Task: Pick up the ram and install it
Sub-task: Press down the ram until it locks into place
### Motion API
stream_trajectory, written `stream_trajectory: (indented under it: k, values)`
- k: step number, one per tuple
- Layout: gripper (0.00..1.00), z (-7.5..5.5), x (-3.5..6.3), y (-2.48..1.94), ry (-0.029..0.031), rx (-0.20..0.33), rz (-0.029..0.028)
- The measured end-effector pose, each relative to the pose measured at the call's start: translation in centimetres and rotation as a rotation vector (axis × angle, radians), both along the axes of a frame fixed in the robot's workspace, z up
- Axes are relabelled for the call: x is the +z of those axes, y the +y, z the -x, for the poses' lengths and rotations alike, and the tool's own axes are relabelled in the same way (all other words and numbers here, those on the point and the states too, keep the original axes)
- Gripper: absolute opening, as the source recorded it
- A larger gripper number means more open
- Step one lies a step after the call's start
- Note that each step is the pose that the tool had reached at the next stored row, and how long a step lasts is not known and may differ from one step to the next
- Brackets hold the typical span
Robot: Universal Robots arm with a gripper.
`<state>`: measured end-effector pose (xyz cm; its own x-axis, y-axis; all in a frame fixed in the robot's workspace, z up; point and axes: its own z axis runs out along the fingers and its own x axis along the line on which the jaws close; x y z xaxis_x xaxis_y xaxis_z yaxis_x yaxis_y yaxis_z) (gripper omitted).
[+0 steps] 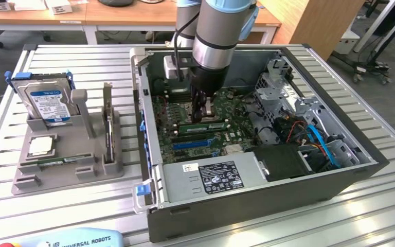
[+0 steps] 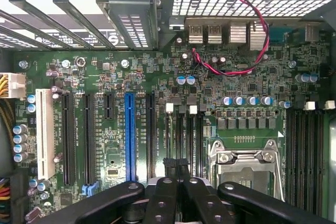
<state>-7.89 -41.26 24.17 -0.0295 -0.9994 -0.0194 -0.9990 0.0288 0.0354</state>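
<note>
One green ram stick [image 1: 60, 161] lies flat in the grey holder [image 1: 111, 167] on the exterior view's left. A second green ram stick [image 1: 201, 125] with a pale label stands in a slot on the motherboard [image 1: 235, 105] inside the open computer case [image 1: 252, 206]. My gripper [image 1: 201, 116] hangs straight down into the case, its tips at that second stick's top edge. In the wrist view the gripper [image 2: 178, 179] is shut, its black fingers [image 2: 160, 198] together over the memory slots [image 2: 181, 140]. Whether they pinch the stick is hidden.
The holder also carries a silver hard drive [image 1: 47, 100], a square processor chip [image 1: 41, 145] and an upright card [image 1: 107, 118]. Inside the case are the power supply [image 1: 211, 177], drive cage [image 1: 280, 85], blue cables [image 1: 321, 141] and the processor socket [image 2: 247, 161].
</note>
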Motion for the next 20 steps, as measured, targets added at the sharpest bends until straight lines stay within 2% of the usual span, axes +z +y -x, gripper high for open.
stream_trajectory:
  k: [20]
  values:
    - [0.1, 0.0, -0.58, 0.0, -0.0001, 0.0, -0.0002]
